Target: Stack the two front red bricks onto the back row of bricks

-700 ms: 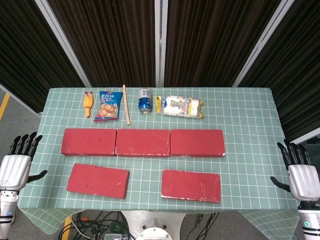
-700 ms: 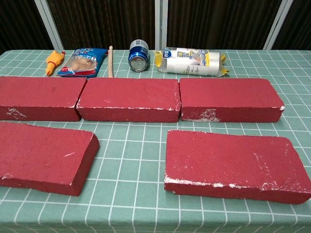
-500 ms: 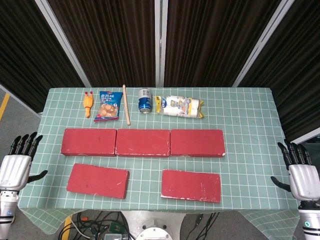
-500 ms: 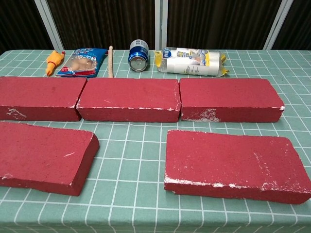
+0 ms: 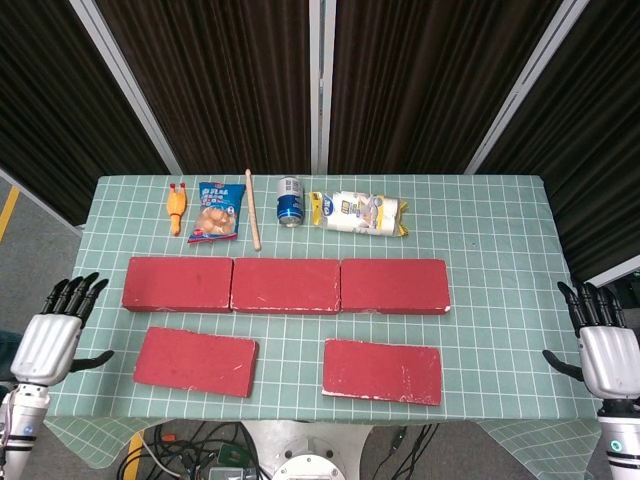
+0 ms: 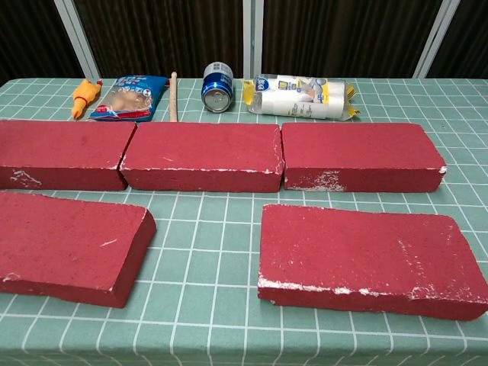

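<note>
Two red bricks lie flat in front: the front left brick (image 5: pixel 195 361) (image 6: pixel 65 245) and the front right brick (image 5: pixel 382 371) (image 6: pixel 366 258). Behind them runs a back row of three red bricks end to end (image 5: pixel 285 285) (image 6: pixel 202 156). My left hand (image 5: pixel 50 338) hovers off the table's left edge, fingers spread, holding nothing. My right hand (image 5: pixel 603 350) hangs off the right edge, fingers apart and empty. Neither hand appears in the chest view.
Along the far side of the green grid table (image 5: pixel 500 230) lie a yellow rubber chicken (image 5: pixel 177 208), a blue snack bag (image 5: pixel 217 210), a wooden stick (image 5: pixel 252 208), a blue can (image 5: pixel 289 201) and a white wrapped pack (image 5: pixel 358 212).
My left hand has shifted right, toward the table, and tilted slightly. My right hand has barely moved. The bricks lie as before.
</note>
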